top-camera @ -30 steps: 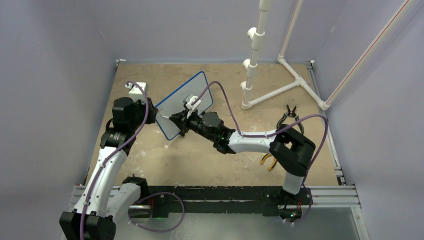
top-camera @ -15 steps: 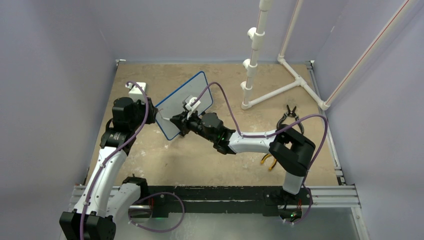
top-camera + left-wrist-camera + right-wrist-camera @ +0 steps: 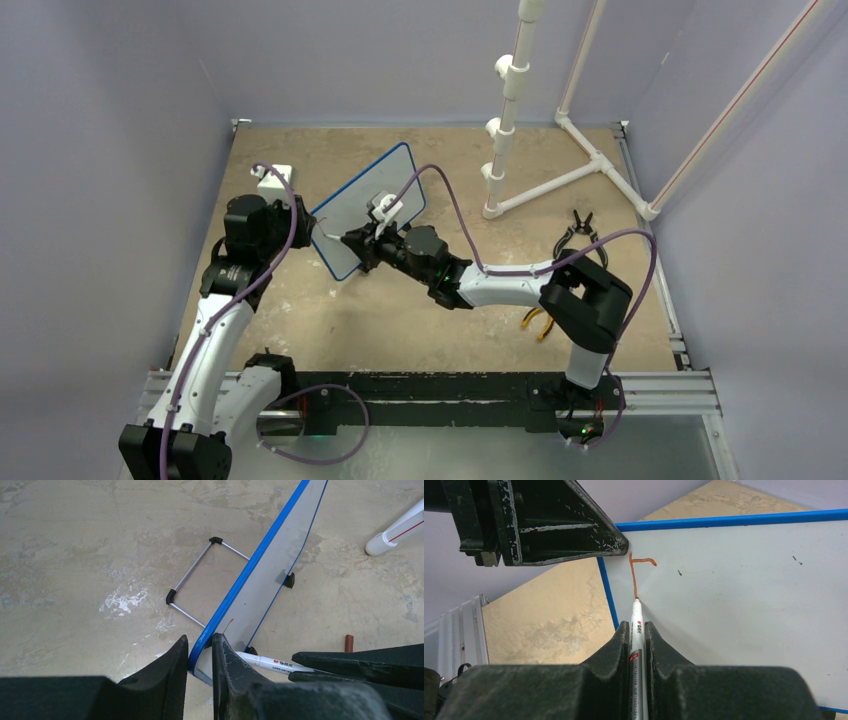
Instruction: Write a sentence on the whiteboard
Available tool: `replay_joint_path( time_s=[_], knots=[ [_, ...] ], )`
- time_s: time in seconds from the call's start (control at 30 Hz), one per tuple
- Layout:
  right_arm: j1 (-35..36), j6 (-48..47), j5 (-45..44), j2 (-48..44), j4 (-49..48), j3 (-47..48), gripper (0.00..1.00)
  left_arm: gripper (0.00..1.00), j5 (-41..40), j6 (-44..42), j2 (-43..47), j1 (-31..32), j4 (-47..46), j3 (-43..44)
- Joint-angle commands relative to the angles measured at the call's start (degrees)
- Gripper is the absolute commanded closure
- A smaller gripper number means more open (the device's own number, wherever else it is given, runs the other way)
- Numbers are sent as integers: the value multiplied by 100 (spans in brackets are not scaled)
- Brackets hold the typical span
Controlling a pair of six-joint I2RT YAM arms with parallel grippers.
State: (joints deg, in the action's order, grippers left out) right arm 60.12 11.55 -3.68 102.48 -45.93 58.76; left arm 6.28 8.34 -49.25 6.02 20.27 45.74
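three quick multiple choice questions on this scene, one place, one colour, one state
1. Where does the marker tip rest?
A) on the whiteboard, near the edge the left gripper clamps
B) mid-board
C) on the table

2. What colour is the whiteboard's rim?
A) black
B) blue
C) green

3. The right gripper is:
A) open
B) shut on nothing
C) shut on the marker

Answers:
1 A, the tip sits at the foot of the red stroke beside that edge.
2 B, a blue border frames the board.
3 C, it pinches the marker's barrel.
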Motion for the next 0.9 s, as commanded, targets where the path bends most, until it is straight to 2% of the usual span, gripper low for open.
replay_joint_path(
  time_s=[0.0, 0.1, 0.33, 0.63, 0.87],
  knots=[
    [44, 9, -88, -370, -336, 74, 100, 81, -212, -36, 138, -37, -254, 8],
    [44, 38, -71, -454, -347, 34, 100, 72, -274, -47, 253, -39, -251, -7],
    [44, 7, -159, -542, -380, 66, 100, 62, -445, 1, 528, -40, -312, -116],
    [44, -65, -126, -307, -439, 355, 100, 62, -78, 23, 276, -39, -293, -106],
    [44, -70, -81, -158, -436, 479, 100, 71, -83, 28, 144, -38, -241, -91]
  ],
)
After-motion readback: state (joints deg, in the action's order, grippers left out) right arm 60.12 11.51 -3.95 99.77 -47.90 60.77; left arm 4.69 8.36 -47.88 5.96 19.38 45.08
